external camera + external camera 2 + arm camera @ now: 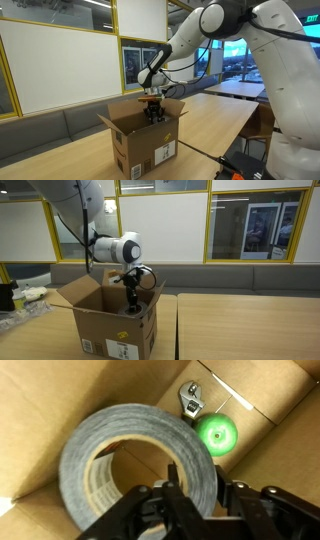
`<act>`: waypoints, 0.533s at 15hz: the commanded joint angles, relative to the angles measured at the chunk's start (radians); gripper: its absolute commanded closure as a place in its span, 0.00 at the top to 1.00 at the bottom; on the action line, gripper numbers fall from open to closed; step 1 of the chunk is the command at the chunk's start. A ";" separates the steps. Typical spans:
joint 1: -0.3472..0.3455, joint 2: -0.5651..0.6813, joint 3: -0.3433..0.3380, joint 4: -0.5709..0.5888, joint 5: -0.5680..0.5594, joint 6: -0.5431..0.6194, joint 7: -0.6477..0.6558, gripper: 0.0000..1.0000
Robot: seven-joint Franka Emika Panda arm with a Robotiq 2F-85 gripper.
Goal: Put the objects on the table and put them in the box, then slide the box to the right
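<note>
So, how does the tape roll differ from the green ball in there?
The tape roll is grey and ring-shaped with a hollow core; the green ball is bright and solid. The tape roll sits right at the gripper; the green ball lies farther off. Both are inside the box.

In an exterior view the camera stands very near the robot. The arm [290, 60] looks big at 3 o'clock, and the camera looks along the table [215, 125] to the box [140, 140] at 6 o'clock.

In an exterior view the camera stands farther back and low. It faces the box [110, 325] at 7 o'clock, and the arm [85, 210] comes in from 11 o'clock.

Both exterior views share the box, the table and the gripper [153, 113] in the box.

The wrist view is very near and looks down into the box [40, 400]. The gripper [200, 500] is at 6 o'clock, the tape roll [90, 440] at 9 o'clock and the green ball [216, 432] at 2 o'clock.
</note>
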 commanded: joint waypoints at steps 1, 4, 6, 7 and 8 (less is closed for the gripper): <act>-0.011 -0.029 -0.015 0.016 -0.019 -0.065 0.015 0.72; -0.019 -0.025 -0.023 0.022 -0.021 -0.083 0.017 0.95; -0.024 -0.016 -0.031 0.025 -0.029 -0.089 0.020 1.00; -0.029 -0.009 -0.034 0.026 -0.033 -0.089 0.019 1.00; -0.033 -0.003 -0.038 0.026 -0.038 -0.086 0.022 1.00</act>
